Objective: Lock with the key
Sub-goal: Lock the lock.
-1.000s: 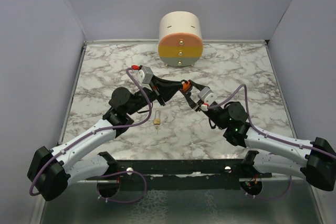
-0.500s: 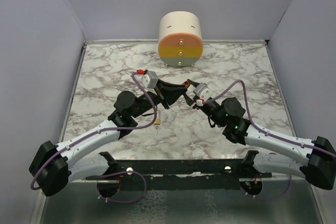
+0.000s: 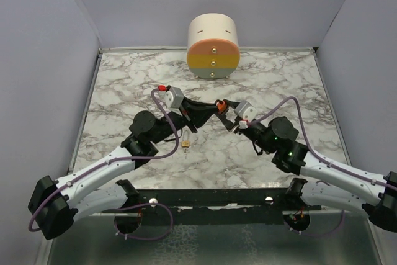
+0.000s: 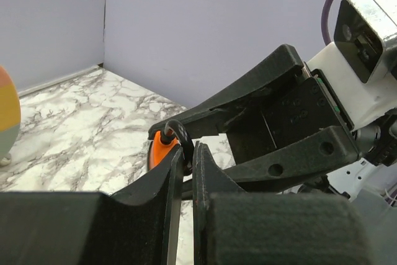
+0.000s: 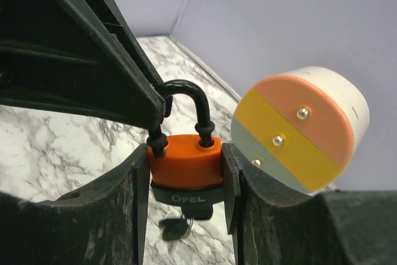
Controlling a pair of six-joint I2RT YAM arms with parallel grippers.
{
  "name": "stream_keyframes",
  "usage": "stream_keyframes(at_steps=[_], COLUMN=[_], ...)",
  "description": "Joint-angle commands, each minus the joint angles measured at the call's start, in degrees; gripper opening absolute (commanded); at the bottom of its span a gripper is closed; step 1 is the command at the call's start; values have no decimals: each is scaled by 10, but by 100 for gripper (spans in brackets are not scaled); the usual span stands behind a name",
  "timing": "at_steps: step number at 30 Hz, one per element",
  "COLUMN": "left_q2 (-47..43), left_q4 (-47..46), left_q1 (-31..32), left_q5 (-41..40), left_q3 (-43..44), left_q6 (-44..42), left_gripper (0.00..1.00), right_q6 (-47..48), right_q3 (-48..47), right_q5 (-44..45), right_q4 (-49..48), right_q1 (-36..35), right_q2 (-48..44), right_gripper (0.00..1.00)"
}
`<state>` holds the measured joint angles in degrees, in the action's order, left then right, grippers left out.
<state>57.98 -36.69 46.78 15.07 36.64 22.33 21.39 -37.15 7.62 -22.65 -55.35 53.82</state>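
**Orange, black and grey-veined marble**

The padlock [image 5: 185, 158] has a bright orange body, a glossy black shackle and a black lower band with pale lettering. Beneath it the key [image 5: 175, 228] shows a black head. The left fingers [image 4: 155, 206] and right fingers [image 5: 107, 215] are matte black. The desk [image 3: 124, 79] is white with a grey-veined marble pattern. At its far edge the drum [image 3: 213, 29] is cream, its face striped salmon, yellow and pale grey-green, dotted with shiny metal knobs. A small padlock [image 3: 185, 145] near the desk's middle is brass-coloured. The arms [image 3: 99, 169] are white and black, trailing purple cables [image 3: 289, 99]. The walls [image 3: 43, 60] are dull lavender.
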Motion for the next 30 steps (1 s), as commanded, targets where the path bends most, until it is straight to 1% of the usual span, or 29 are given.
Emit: stream_keyframes(at_steps=[1,4,8,15,19,20,23,24,26,28,29,30], left_q2=[-17,-29,-25,-20,-45,-51,-55,-53,-49,-51,-54,-56], left_q4=[223,230,235,216,197,194,199,204,201,170,138,109], left_q1=[2,2,2,1,2,2,1,1,1,1,0,0], left_q5=[-63,-80,-90,-89,-98,-98,-111,-119,-128,-113,-97,-78], left_q3=[-7,18,34,31,30,33,52,57,57,40,28,15], left_q6=[-39,-55,-66,-53,-58,-65,-88,-95,-104,-99,-92,-87], left_gripper=[0,0,0,0,0,2,17,20,22,26,31,42], right_q6=[-39,-54,-64,-62,-66,-71,-87,-94,-110,-122,-128,-131], right_q3=[-61,-42,-43,-34,-20,-15,8,18,37,49,53,55], right_q5=[19,23,12,-1,-5,-7,-16,-16,-9,-3,0,2], right_q4=[-156,-148,-128,-117,-106,-102,-98,-101,-113,-123,-129,-135], right_q1=[5,5,5,4,4,4,4,4,5,4,4,4], right_q2=[-87,-102,-110,-110,-110,-112,-119,-123,-128,-130,-131,-130], right_gripper=[2,2,2,2,2,2,2,2,2,2,2,2])
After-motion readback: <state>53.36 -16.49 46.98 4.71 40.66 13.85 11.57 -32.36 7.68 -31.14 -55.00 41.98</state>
